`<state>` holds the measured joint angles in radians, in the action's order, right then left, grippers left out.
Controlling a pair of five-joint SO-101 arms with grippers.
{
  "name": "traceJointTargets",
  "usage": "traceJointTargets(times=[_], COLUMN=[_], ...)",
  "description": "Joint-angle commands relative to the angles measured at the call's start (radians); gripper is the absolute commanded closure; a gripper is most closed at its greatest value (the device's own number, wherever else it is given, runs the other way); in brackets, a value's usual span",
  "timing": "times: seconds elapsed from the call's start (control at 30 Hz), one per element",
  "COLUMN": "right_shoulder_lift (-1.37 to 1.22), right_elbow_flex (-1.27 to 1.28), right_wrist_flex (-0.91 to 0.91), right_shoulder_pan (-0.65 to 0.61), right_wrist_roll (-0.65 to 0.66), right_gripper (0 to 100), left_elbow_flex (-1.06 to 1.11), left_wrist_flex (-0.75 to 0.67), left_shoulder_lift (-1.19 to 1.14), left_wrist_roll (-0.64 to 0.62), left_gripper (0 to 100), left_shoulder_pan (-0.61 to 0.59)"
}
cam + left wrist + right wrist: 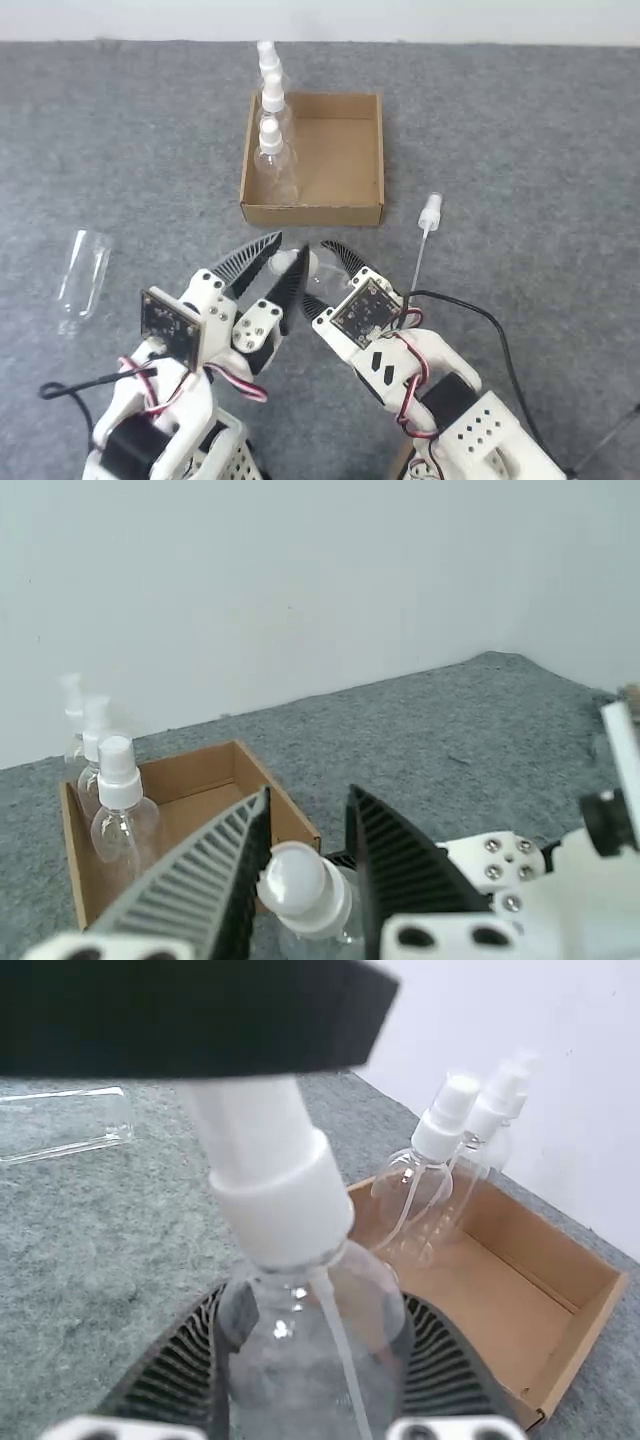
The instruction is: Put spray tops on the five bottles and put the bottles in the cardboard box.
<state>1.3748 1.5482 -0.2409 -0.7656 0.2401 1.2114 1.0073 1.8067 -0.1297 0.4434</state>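
In the high view, my left hand (pixel 286 256) and right hand (pixel 315 272) meet low in the middle, below the cardboard box (pixel 312 212). In the left wrist view, the left hand opens around the spray top (pixel 298 880). In the right wrist view, the right hand hugs the bottle (pixel 300 1380). I should twist slowly, keeping it straight.

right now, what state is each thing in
held bottle: top on, right gripper's fingers shut on it
its spray top: left gripper's fingers opening around it
three boxed bottles: upright, topped
cardboard box: open
empty bottle: lying, untopped
loose spray top: lying on table
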Motion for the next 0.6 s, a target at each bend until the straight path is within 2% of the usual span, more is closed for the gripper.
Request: traceJointTargets(times=[0.0, 0.27, 0.57], right_shoulder_lift=[0.028, 0.025, 0.027], right_elbow_flex=[-0.034, -0.034, -0.043], right_wrist_flex=[0.024, 0.024, 0.028], right_shoulder_pan=[0.013, 0.015, 0.054], right_wrist_roll=[0.008, 0.008, 0.002], right_gripper=[94.7, 94.7, 94.7], left_elbow_flex=[-0.088, -0.174, -0.186], left_wrist_flex=[0.072, 0.164, 0.164], left_shoulder_lift=[0.012, 0.014, 0.015], left_wrist_roll=[-0.008, -0.046, -0.046], left_gripper=[83, 80, 81], left_shoulder_pan=[0.0, -0.002, -0.028])
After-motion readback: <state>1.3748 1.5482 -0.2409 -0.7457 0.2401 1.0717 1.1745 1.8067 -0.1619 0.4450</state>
